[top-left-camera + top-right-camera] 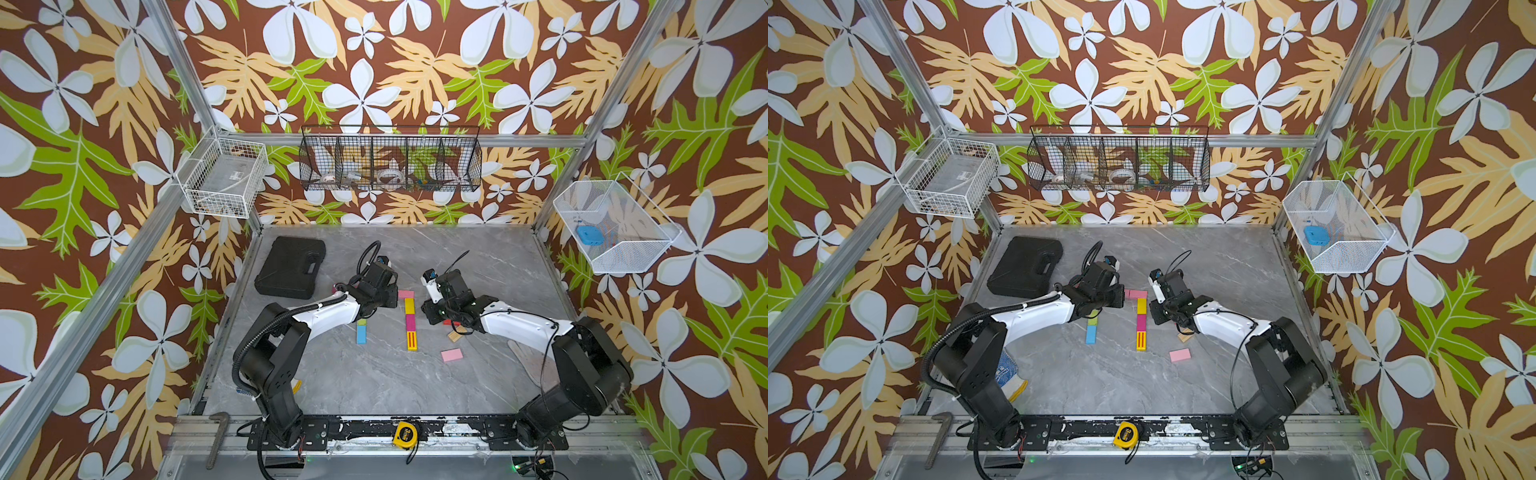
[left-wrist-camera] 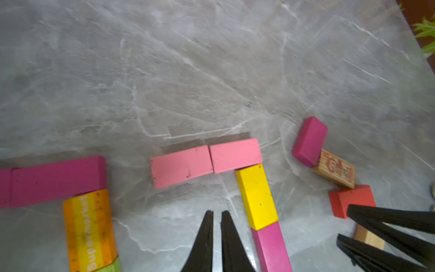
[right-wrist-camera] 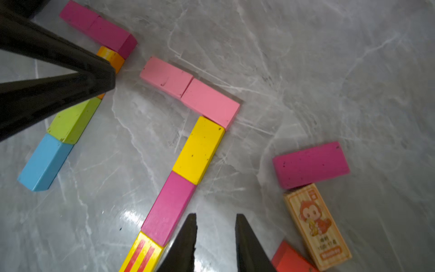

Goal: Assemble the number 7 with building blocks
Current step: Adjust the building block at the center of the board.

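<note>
Left wrist view: left end effector (image 2: 217, 213) pinched nearly together, gripping nothing.

Grey white-veined marble bench (image 3: 306, 58), two pale pink blocks (image 3: 209, 103), plain yellow block (image 3: 199, 150), magenta block (image 3: 168, 209), red-striped yellow block (image 3: 141, 254), lime green block (image 3: 73, 120), sky blue block (image 3: 44, 162), orange-and-yellow striped block (image 2: 89, 230), wooden block (image 3: 316, 226) printed with orange monkey, red block (image 3: 289, 259).

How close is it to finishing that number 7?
Looks nearly finished. Two pink blocks form the top bar; a yellow block, a magenta block and a striped block make the stem. Nothing is in hand: left fingers shut, right fingers slightly apart, both empty. Perhaps only tidying remains; the red block lies spare.
</note>
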Motion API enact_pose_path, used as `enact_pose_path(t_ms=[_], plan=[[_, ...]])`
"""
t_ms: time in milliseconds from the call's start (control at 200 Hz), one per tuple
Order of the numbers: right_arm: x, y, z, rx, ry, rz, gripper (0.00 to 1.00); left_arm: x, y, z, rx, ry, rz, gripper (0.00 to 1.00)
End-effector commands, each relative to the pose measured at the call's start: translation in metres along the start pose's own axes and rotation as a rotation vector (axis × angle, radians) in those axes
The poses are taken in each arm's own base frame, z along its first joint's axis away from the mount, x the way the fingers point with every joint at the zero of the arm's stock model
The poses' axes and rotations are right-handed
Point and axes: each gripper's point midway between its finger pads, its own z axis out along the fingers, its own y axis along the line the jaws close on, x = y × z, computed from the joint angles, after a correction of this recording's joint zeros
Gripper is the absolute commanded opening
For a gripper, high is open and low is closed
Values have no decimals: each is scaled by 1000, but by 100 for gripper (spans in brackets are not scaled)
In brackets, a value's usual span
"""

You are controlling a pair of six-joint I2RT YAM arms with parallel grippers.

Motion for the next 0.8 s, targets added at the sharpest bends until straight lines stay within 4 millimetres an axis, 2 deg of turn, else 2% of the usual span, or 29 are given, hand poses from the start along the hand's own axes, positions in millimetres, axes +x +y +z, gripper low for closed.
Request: enact_pose_path(t_ms=[0, 135, 415, 796], plan=[[-11, -11, 7, 36, -15, 31, 29, -1, 12, 4, -46, 24, -12, 9], [-21, -17, 18, 27, -21, 55, 30, -3, 23, 12, -64, 50, -17, 5], [-21, -17, 42, 16, 8, 69, 30, -1, 41, 24, -92, 100, -23, 3], [-15, -27, 53, 38, 24, 104, 30, 1, 58, 39, -82, 141, -36, 1]])
